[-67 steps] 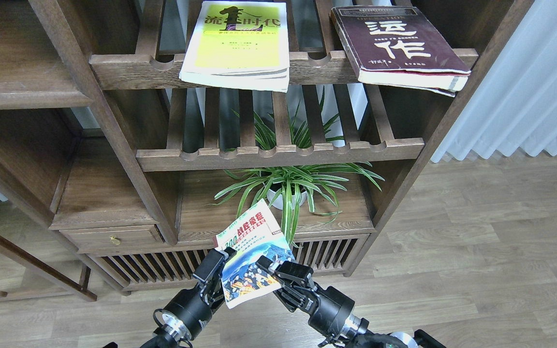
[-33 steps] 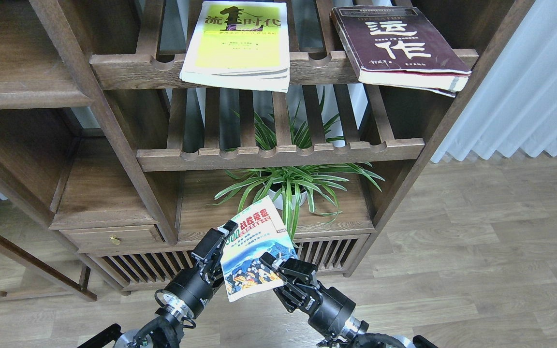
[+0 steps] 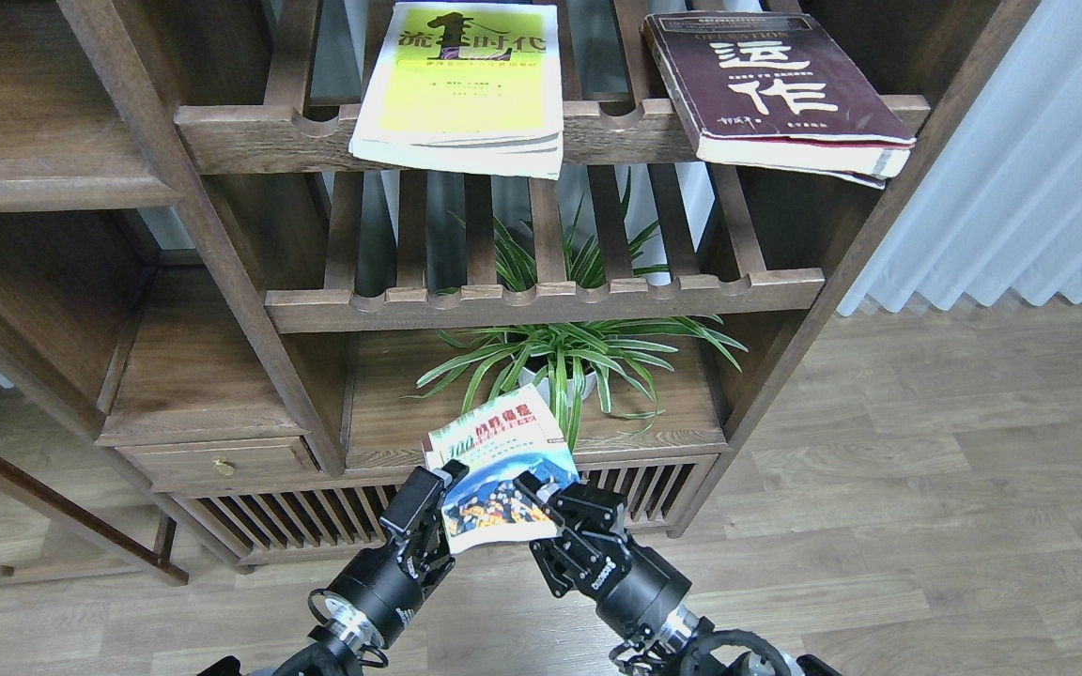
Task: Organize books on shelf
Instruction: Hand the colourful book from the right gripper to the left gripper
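The white-green "300" book (image 3: pixel 501 469) with a colourful picture is held low in front of the bookcase, cover up and tilted. My left gripper (image 3: pixel 436 496) is shut on its left edge and my right gripper (image 3: pixel 550 498) on its lower right edge. The yellow-green book (image 3: pixel 461 84) lies on the top slatted rack, overhanging the front rail. The maroon book (image 3: pixel 771 89) lies on the same rack at the right, also overhanging. A solid dark-brown shelf board (image 3: pixel 189 376) sits in the left compartment, up and left of the held book.
A potted spider plant (image 3: pixel 560 361) stands on the solid board just behind the held book. A bare slatted rack (image 3: pixel 541 300) lies above it. A drawer with a brass knob (image 3: pixel 219 465) is at the lower left. White curtains (image 3: pixel 1020 169) hang at the right above wood floor.
The held book has turned and tipped flatter, and its top edge has sunk a little. Both grippers have shifted slightly with it, still holding its two sides. The shelved books have not moved.
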Available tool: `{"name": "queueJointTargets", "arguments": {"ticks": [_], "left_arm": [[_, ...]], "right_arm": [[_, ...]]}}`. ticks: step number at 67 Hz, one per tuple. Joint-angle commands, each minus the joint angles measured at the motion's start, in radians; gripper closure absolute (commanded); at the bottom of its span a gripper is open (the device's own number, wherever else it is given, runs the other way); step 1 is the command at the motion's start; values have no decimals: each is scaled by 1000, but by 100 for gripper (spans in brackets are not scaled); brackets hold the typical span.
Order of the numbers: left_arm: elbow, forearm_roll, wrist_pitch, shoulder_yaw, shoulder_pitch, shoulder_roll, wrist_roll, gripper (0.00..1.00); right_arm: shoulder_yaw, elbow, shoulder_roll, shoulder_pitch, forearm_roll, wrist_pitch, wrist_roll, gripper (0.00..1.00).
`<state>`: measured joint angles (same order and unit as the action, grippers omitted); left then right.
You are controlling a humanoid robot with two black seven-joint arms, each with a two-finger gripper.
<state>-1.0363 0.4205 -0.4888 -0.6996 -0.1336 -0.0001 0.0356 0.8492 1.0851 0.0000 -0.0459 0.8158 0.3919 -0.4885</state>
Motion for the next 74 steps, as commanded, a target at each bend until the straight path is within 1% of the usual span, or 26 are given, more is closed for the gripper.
{"name": "queueJointTargets", "arguments": {"ticks": [1,13,18,30,40,51,61,74], "left_arm": [[-5,3,0,-1,-8,0,-2,2],[-5,40,0,-1,-31,0,0,8],[-5,40,0,0,-41,0,0,8],[-5,40,0,0,-63,0,0,4],[-5,41,0,0,-80,0,0,4],[-27,41,0,0,-90,0,1,1],[-28,40,0,-1,-80,0,3,0],[-28,40,0,-14,-41,0,3,0]], "right_arm": [[-13,1,0,-2,0,-1,0,98],[-22,-7,0,-6,-1,-2,0,97],[-33,-8,0,-8,-3,-2,0,97],[-42,-10,0,-9,-7,-2,0,97],[-42,-11,0,-9,-9,-2,0,97],[-42,-20,0,-9,-14,-2,0,97],[-38,-66,0,-8,-33,-2,0,98],[-15,-86,0,-3,-101,5,0,98]]}}
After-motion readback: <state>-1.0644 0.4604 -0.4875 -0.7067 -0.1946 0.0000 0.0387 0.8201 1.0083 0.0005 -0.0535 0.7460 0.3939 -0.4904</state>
